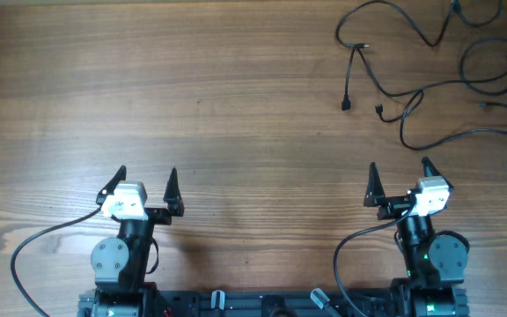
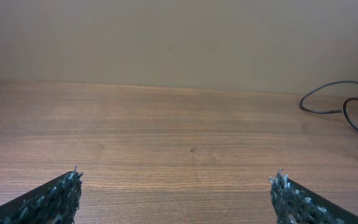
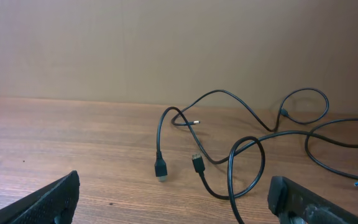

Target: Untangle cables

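Note:
The cables [image 1: 353, 69] are thin black cords lying in loose loops and wavy strands at the table's far right, crossing each other in places. Two small plug ends [image 1: 346, 104] point toward the middle of the table. In the right wrist view the plugs [image 3: 160, 168] and a cable loop [image 3: 231, 168] lie just ahead of my right gripper [image 3: 174, 180], which is open and empty. My right gripper [image 1: 400, 165] sits near the front edge, short of the cables. My left gripper [image 1: 146, 173] is open over bare wood at front left, also seen open [image 2: 176, 177], with a cable bend [image 2: 321, 112] far to its right.
The wooden table [image 1: 236, 97] stretches wide on the left and in the middle. Both arm bases [image 1: 271, 304] sit at the front edge, with their own thicker black leads curving beside them. A plain beige wall [image 3: 104, 43] stands behind the table.

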